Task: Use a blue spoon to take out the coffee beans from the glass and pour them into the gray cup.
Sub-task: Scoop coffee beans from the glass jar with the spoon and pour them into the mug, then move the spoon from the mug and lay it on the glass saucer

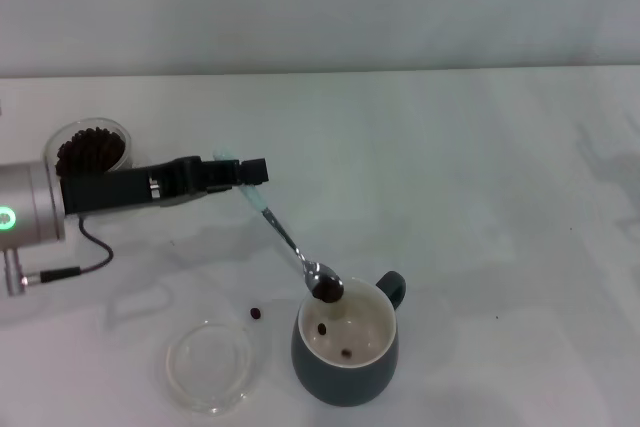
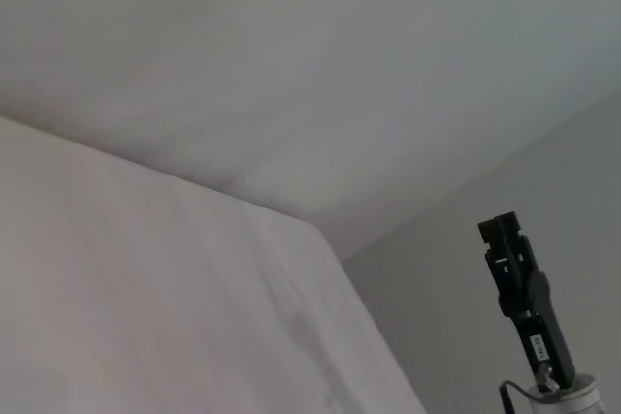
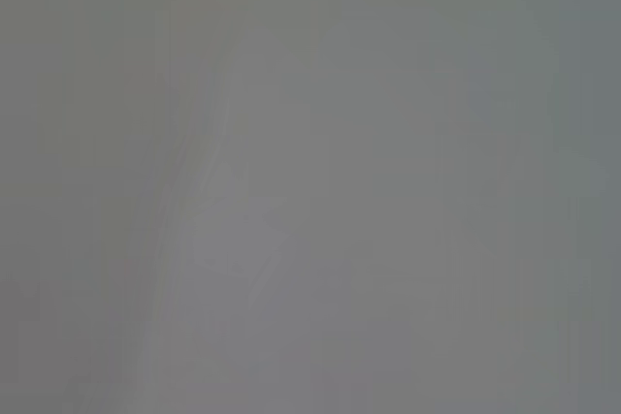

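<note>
**Steel bowl of the spoon poised at the mug's rim**

Steel and pale blue, the blue spoon (image 1: pixel 288 237) runs as a long diagonal through the middle of the head view. Its light-blue handle end sits up and to the left, clamped in our left gripper (image 1: pixel 240 172), and its shiny bowl points down and to the right. The bowl carries a dark clump of coffee beans (image 1: pixel 327 290) and hangs right over the upper left rim of the gray cup (image 1: pixel 346 379). Two more beans lie on the cup's cream inside, and one stray bean (image 1: pixel 255 313) rests on the table just left of the cup.

Our left arm comes in level from the left edge of the frame. Behind it, in the upper left, stands the glass (image 1: pixel 92 147), with its beans showing dark from above. A flat clear round dish (image 1: pixel 211 364) lies at the lower left, near the cup but apart from it. The cup's loop handle points to the upper right.

Beyond these few things the white table (image 1: pixel 480 207) spreads wide to the right and back to the far wall. We see our right gripper only at the lower right of the left wrist view; the right wrist view gives only a grey blur.
</note>
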Controlling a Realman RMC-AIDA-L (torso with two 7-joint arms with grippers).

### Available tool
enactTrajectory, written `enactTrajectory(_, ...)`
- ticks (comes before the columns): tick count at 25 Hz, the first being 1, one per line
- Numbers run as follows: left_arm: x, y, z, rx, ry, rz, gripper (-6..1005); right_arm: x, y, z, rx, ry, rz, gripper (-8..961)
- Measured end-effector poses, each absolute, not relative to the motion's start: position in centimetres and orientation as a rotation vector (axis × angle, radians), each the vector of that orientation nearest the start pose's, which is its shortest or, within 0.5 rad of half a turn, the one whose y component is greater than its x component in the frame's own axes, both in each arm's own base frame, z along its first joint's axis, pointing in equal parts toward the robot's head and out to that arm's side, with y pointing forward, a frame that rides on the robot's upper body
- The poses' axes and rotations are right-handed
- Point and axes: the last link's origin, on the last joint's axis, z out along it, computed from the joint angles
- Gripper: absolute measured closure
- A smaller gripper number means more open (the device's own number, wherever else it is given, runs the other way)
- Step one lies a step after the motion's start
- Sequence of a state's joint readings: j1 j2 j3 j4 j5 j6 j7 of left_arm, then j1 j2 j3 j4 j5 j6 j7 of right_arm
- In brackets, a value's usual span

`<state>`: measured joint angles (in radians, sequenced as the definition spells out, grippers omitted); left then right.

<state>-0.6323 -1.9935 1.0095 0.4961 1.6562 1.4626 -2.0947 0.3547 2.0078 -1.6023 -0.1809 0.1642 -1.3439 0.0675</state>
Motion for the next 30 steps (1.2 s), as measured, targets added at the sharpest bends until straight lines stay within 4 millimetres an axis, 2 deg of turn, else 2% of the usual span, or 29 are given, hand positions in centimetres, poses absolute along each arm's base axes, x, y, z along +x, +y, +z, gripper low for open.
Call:
enactTrajectory(4,-20.9,36.9,-0.6,-2.621,-1.548,-0.842,870,34.3,31.9,5.7,-1.496,0.215,0.645,220)
enactTrajectory(11,-18.2,38.3,-1.5,-2.743,-1.460,-0.665,870,34.3,31.8,5.5,-1.501,0.216,0.644,220)
enactTrajectory(25,-15.4,39.7,-1.4,-2.792,-1.327,-0.437,870,34.5,31.7,5.4,-1.504,0.226,0.636,220)
enactTrajectory(30,-14.9,39.9,-1.2,-2.798,-1.303,-0.423,870,34.4,31.8,5.3,-1.505,0.226,0.639,220)
